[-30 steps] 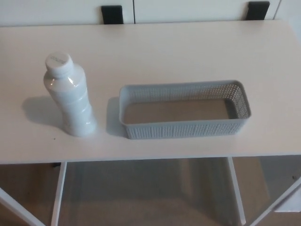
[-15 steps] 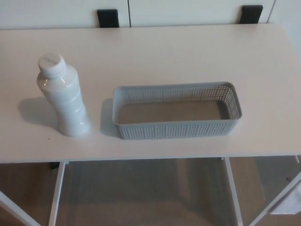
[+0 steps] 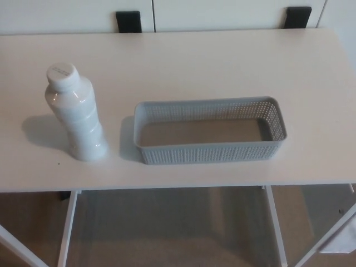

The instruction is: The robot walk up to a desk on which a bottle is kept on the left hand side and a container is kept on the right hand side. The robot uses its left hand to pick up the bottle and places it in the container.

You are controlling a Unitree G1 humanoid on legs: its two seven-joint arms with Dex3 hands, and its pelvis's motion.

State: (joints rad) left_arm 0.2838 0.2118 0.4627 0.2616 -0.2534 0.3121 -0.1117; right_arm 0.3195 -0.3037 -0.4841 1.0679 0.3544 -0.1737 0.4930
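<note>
White capped bottle (image 3: pixel 78 119) upright on surface (image 3: pixel 222 67), left | empty grey perforated container (image 3: pixel 210 146) just beside it, right, open for drop-in | neither hand in view, state untellable | pick not begun

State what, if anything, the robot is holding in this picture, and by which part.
Nothing is held. Neither hand is in view; the bottle stands upright on the desk, left of the empty container.
</note>
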